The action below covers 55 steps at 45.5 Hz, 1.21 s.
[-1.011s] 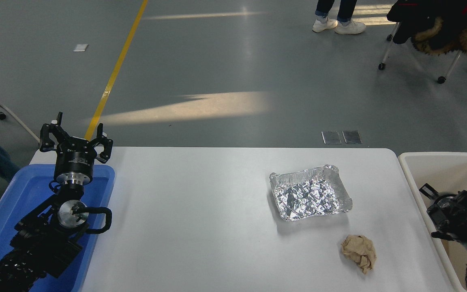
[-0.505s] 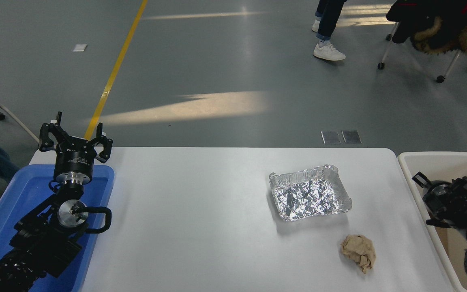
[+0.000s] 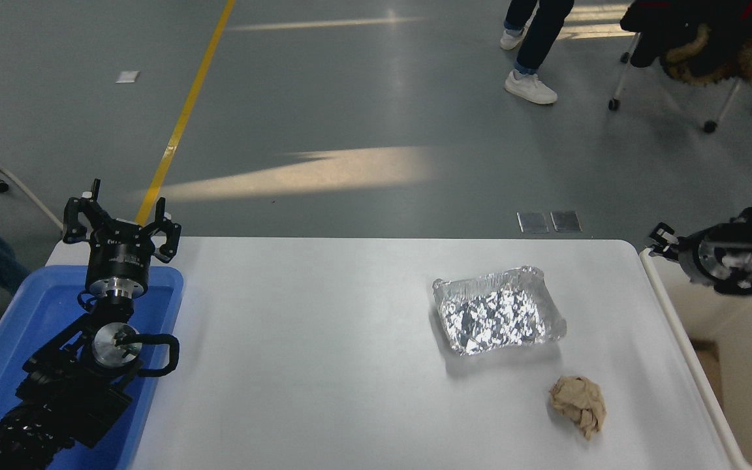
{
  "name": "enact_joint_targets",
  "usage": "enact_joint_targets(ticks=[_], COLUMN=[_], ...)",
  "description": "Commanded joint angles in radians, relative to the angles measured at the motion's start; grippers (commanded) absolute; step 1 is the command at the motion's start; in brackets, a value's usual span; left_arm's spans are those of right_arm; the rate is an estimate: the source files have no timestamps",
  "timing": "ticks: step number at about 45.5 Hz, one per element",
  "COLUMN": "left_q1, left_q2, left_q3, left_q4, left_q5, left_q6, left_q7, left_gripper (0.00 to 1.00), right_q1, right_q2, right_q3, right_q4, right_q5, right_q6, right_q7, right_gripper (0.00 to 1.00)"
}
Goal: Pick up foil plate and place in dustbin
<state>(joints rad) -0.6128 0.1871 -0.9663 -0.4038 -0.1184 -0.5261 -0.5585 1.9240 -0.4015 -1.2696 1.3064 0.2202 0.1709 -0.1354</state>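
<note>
Raised out of the dustbin [image 3: 751,365] since a second ago, the right gripper [image 3: 660,238] now hangs above the bin's far rim beside the tabletop's far right corner; whether its fingers are spread or closed cannot be told, as the arm is blurred. A person [image 3: 536,46] on the grey floor beyond the table has stepped nearer over the same second.

On the white table [image 3: 324,365], the blue tray [image 3: 17,313] sits at the left edge with the left arm parked over it, the left gripper [image 3: 121,225] held level at the tray's far end with its fingers spread wide. The cream dustbin stands just off the tabletop's right edge.

The foil plate [image 3: 497,316] lies flat on the right half of the tabletop, well apart from both grippers, its crinkled bottom catching the light. A crumpled brown paper ball [image 3: 578,405] rests near it, closer to the near edge.
</note>
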Motion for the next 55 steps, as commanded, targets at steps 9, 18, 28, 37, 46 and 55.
enact_joint_targets(ticks=[9,18,28,37,46,55], left_q1=[0.002,0.002,0.002,0.002,0.002,0.002], left_q2=[0.0,0.0,0.0,0.0,0.0,0.0], left_q3=[0.0,0.0,-0.002,-0.002,-0.002,-0.002], left_q4=[0.0,0.0,0.0,0.0,0.0,0.0], left_q5=[-0.003,-0.003,-0.003,-0.003,-0.003,-0.003], left_q6=[0.0,0.0,0.002,0.0,0.0,0.0], left_q7=[-0.001,-0.001,-0.001,-0.003,-0.001,-0.003], left_gripper=[0.99,0.99,0.99,0.99,0.99,0.99], right_q1=[0.731,0.854,0.906,0.751,0.429,0.13], right_q2=[0.119,0.121,0.125,0.135,0.138,0.148], right_q3=[-0.066,-0.068,-0.073,-0.089,-0.116,-0.085], right_q4=[0.376,0.405,0.433,0.41,0.28,0.162], right_q5=[0.004,0.005,0.018,0.001,-0.062,-0.059], right_q6=[0.522,0.615,0.615,0.518,0.259,0.036], right_q7=[0.002,0.004,0.002,-0.004,-0.007,-0.009], right_gripper=[0.98,0.98,0.98,0.92,0.94,0.92])
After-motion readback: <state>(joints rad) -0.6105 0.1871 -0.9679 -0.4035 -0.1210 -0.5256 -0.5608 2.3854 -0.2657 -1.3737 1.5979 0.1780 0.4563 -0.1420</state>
